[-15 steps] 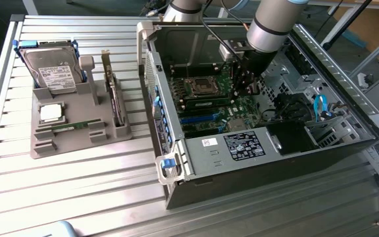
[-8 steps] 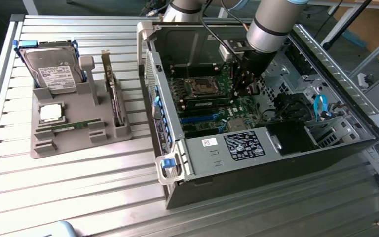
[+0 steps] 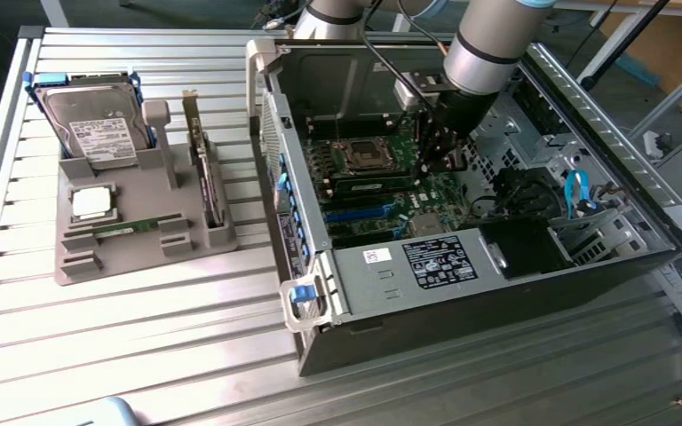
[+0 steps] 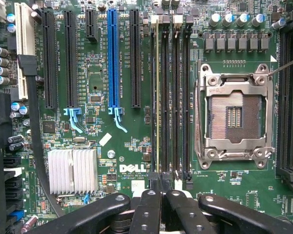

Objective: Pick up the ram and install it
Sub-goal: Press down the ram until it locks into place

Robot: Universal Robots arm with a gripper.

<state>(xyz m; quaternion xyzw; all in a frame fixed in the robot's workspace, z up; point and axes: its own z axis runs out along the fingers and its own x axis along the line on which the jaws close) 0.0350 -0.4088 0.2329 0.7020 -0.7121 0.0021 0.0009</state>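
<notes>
The arm reaches down into the open computer case [image 3: 460, 240], which lies on its side on the slatted metal table [image 3: 139, 328]. Its gripper [image 3: 446, 153] hangs low over the motherboard [image 3: 407, 191], close to the memory slots beside the empty processor socket [image 3: 359, 153].

In the wrist view the gripper [image 4: 161, 197] has its two black fingers [image 4: 149, 209] pressed together, tips side by side with no gap, right at the near end of the bank of memory slots [image 4: 171, 97]. Nothing is pinched between the tips. One ram [image 4: 157, 97] sits on edge in the slot farthest from the processor socket [image 4: 234, 117]; it appears as a thin pale line running the slot's whole length, and the gripper tips lie at or just beyond its near end. Whether they touch it cannot be told. The neighbouring slots beside it are dark and bare.

In the exterior view a grey parts holder [image 3: 139, 217] stands to the case's left on the table. It carries a hard drive [image 3: 99, 124] at the back, a square silver processor chip [image 3: 90, 202] in front of that, an expansion card [image 3: 205, 177] standing on edge along the side nearest the case, and a second ram stick [image 3: 122, 228] standing on edge near the holder's front
</notes>
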